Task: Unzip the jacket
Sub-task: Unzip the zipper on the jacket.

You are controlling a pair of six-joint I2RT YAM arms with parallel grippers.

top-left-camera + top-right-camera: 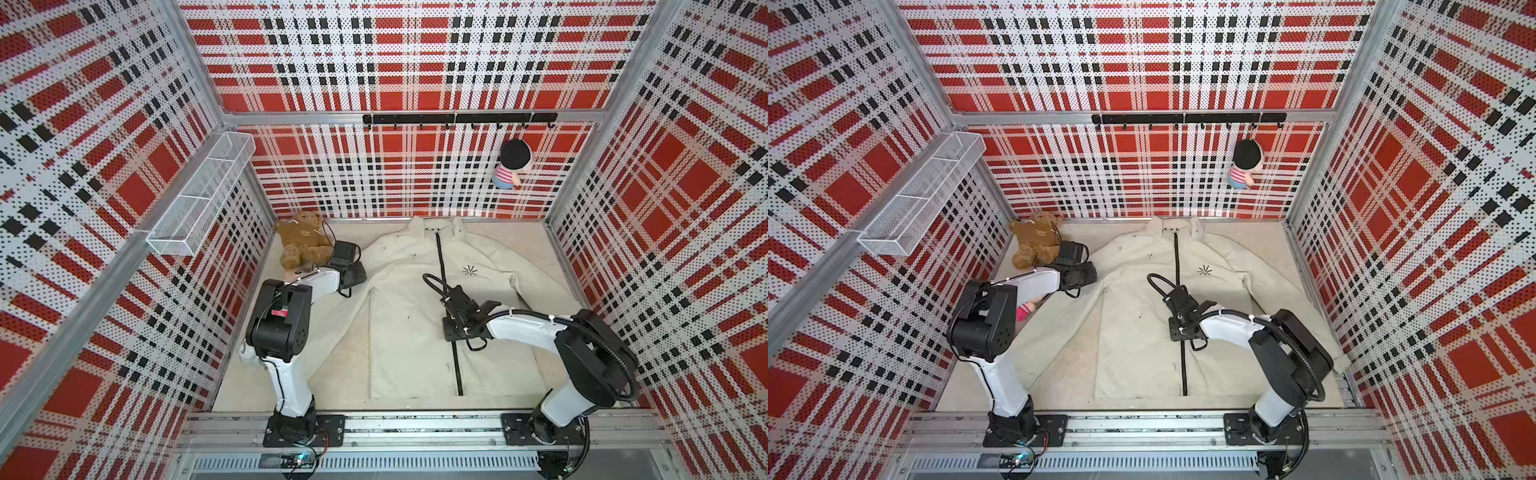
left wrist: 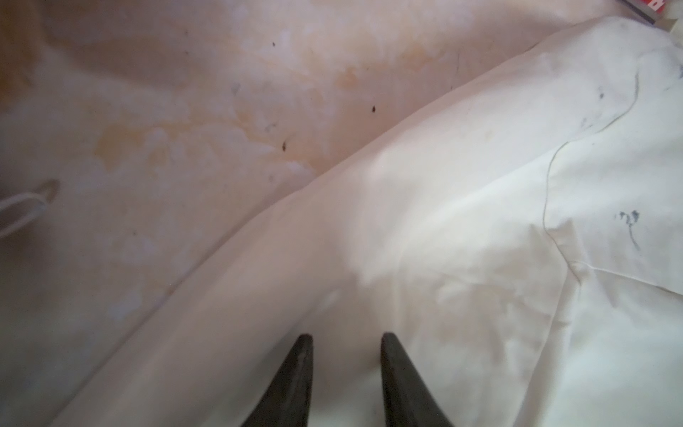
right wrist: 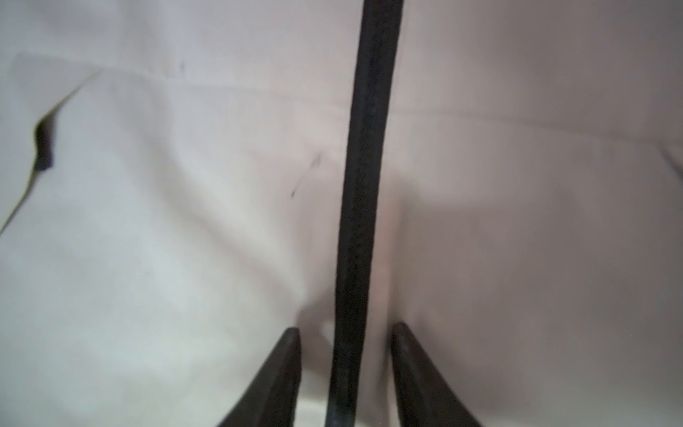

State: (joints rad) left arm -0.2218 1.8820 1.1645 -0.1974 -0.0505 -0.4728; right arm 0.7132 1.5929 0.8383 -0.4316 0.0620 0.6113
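Jaws of right gripper [image 3: 345, 332] parted, straddling black zipper [image 3: 360, 185], gripping nothing | left gripper [image 2: 346, 338] jaws parted over sleeve [image 2: 406, 222] beside teddy bear [image 1: 301, 245] | jacket [image 1: 395, 332] flat on table [image 1: 528, 239], apparently fully zipped | advice: pinch slider tab, not tape; pin cloth taut

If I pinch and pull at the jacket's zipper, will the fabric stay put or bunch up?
Probably floppy: the jacket shows soft folds near the left end effector, so it should bunch and drag. The black zipper, straddled by the right end effector, looks stiffer, likely holding its line better. Thin cloth probably slides unless pinned.
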